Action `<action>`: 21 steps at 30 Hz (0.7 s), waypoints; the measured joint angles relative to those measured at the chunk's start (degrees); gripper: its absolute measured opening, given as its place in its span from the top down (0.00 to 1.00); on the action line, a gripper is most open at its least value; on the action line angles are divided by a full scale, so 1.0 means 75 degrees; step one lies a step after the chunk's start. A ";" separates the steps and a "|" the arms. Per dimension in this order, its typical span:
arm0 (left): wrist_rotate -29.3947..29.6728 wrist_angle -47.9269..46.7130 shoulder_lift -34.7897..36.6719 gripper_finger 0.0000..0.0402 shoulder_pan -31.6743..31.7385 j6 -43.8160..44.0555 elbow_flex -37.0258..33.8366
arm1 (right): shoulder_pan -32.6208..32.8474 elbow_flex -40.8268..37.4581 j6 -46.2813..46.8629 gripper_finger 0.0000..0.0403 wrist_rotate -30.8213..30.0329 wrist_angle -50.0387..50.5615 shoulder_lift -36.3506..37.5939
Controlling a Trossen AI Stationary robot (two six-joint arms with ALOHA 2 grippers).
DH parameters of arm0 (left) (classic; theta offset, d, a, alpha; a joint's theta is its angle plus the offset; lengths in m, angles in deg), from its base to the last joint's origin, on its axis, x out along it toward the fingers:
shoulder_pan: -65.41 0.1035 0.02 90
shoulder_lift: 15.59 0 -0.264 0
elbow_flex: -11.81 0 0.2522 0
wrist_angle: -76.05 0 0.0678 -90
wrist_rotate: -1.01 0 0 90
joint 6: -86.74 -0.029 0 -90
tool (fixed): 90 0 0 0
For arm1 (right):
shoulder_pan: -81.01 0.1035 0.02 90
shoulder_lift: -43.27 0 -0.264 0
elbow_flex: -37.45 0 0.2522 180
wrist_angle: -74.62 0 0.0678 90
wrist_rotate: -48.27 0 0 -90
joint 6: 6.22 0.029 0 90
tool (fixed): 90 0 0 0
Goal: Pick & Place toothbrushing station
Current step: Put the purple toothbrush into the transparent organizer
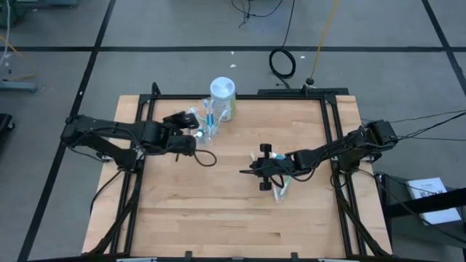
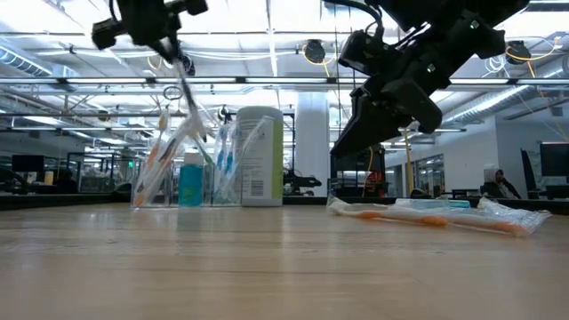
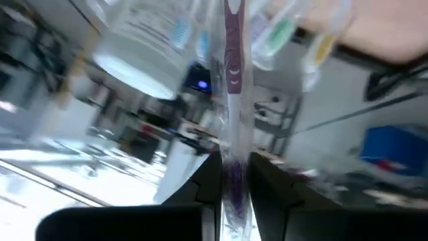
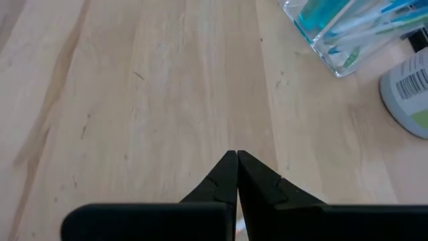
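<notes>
Toothbrush (image 3: 233,73) sat clamped in left hand (image 3: 234,175), prob. over cup (image 1: 204,122); release only once seated. Right hand (image 4: 237,161) was pressed together, idle.

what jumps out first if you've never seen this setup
The clear cup crammed with toothbrushes, at the table's far edge beside a white-capped canister. The left pincer grips a wrapped purple toothbrush right at that cup. Mid-table, the right pincer is shut, with more wrapped toothbrushes lying nearby.

near table half (image 1: 218,225) lies bare; canister (image 1: 223,98) crowds the clear cup (image 1: 206,122).
</notes>
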 joint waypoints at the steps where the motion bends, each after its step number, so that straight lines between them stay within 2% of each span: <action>1: 0.0014 0.0514 -0.0026 0.87 -0.0009 -0.0582 0.0000 | -0.0013 0.0000 0.0036 0.99 0.0000 0.0001 0.0000; 5: -0.0011 0.2230 -0.0172 0.87 0.0089 -0.2495 0.0004 | -0.0063 0.0000 0.0056 0.99 -0.0002 0.0002 0.0000; 9: 0.0141 0.2606 -0.0634 0.87 0.0548 -0.3975 0.0009 | -0.0065 0.0000 0.0058 0.99 0.0007 0.0005 0.0000; 14: -0.0227 0.2746 -0.1354 0.87 0.1094 -0.4284 0.0006 | -0.0062 -0.0003 0.0077 0.99 0.0016 0.0026 0.0000; 18: -0.0621 0.3175 -0.1830 0.87 0.1223 -0.4729 0.0006 | -0.0062 -0.0003 0.0077 0.99 0.0019 0.0050 0.0000; 21: -0.1079 0.3576 -0.2167 0.87 0.1232 -0.4325 0.0004 | -0.0062 -0.0003 0.0066 0.99 0.0019 0.0058 0.0000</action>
